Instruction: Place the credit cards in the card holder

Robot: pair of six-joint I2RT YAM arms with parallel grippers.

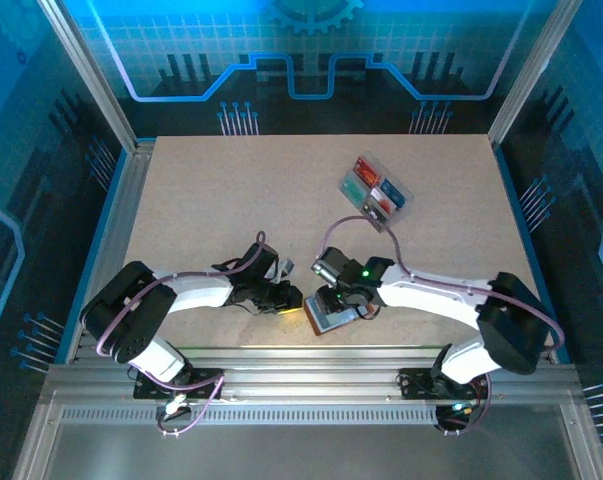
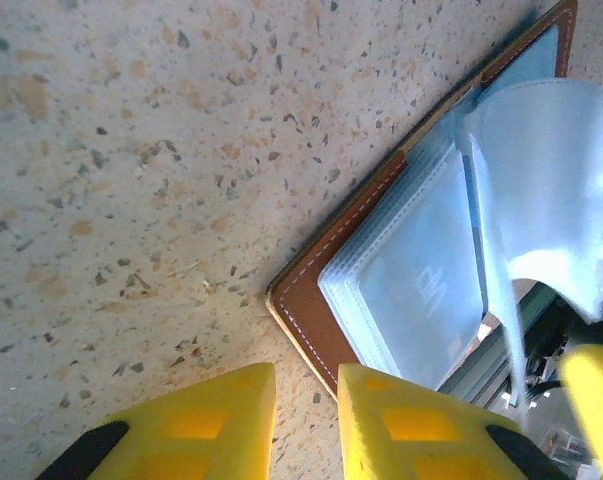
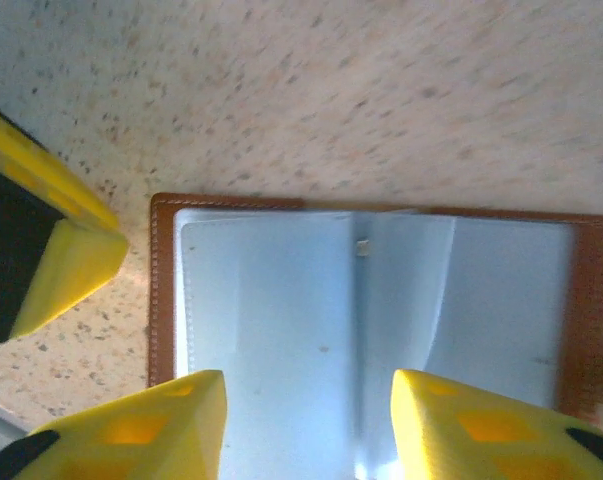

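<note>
The card holder (image 1: 322, 317), brown leather with pale grey-blue sleeves, lies open on the table near the front edge. My right gripper (image 3: 308, 385) is open just above its sleeves (image 3: 281, 300), with nothing between the fingers. My left gripper (image 2: 306, 385) stands at the holder's left corner (image 2: 316, 305), open by a narrow gap with bare table showing in it; its right finger (image 2: 401, 420) overlaps the leather edge. One sleeve page (image 2: 551, 170) stands lifted. The credit cards (image 1: 379, 207), red, teal and blue, lie in a clear tray (image 1: 405, 195) further back.
The clear tray sits at the table's back right, well away from both arms. The metal front rail (image 1: 311, 365) runs just in front of the card holder. The left gripper's yellow finger (image 3: 71, 265) shows beside the holder's left edge.
</note>
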